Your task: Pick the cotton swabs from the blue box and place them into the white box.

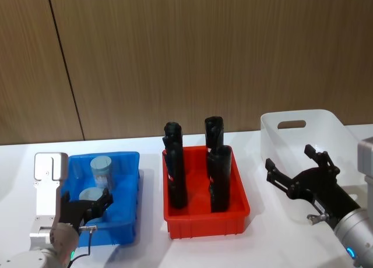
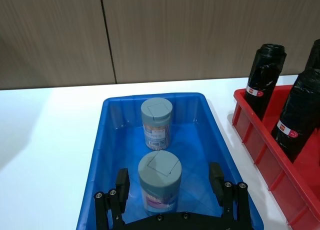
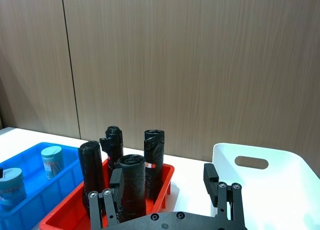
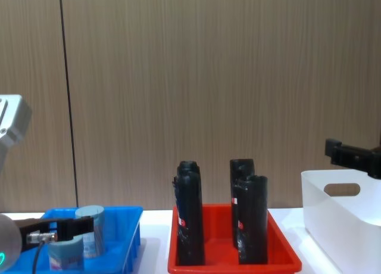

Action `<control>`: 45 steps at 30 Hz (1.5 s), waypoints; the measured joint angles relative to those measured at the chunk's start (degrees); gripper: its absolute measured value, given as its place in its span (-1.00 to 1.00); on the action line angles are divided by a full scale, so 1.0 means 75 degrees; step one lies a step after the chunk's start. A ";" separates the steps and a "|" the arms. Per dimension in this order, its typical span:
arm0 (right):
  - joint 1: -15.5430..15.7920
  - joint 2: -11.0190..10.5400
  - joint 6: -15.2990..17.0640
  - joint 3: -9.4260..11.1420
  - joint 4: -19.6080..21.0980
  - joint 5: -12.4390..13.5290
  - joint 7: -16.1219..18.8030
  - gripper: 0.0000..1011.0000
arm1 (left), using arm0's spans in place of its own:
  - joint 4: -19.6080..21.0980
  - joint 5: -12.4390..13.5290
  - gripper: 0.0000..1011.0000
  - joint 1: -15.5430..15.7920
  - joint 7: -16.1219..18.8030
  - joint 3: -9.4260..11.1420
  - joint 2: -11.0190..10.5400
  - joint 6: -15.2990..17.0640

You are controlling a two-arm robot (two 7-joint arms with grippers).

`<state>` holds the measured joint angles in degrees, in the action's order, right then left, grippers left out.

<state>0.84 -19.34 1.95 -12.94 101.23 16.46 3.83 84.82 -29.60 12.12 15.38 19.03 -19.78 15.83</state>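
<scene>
L gripper (image 2: 169, 181) hovers over the blue box (image 2: 107, 135), jaws spread wide. The near jar (image 2: 159, 169) of swabs stands upright below and ahead of them, with, as far as we can tell, neither pad touching it. The far jar (image 2: 157, 121) stands farther on, apart from the first. We read this as the approach-to-grasp step, w/ both jars in blue and no lift begun. Next, in our view: close square on the jar body below the lid, lift straight up clear of the box wall, then carry it off to the jaws' right, past the red tray (image 1: 239, 217) and its tall rolls of black bags, to the white box (image 1: 326, 117). R gripper (image 1: 291, 160), jaws likewise spread and holding nothing, hovers just by that box's near wall.
</scene>
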 joint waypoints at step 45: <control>0.0000 0.0000 0.0000 0.0000 0.0000 -0.0001 0.0000 0.98 | -0.1795 0.0887 0.99 0.0907 -0.1908 -0.0285 0.0067 0.0186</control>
<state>0.84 -19.33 1.95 -12.94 101.23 16.46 3.83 71.36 -22.94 18.92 1.07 16.89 -19.28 17.23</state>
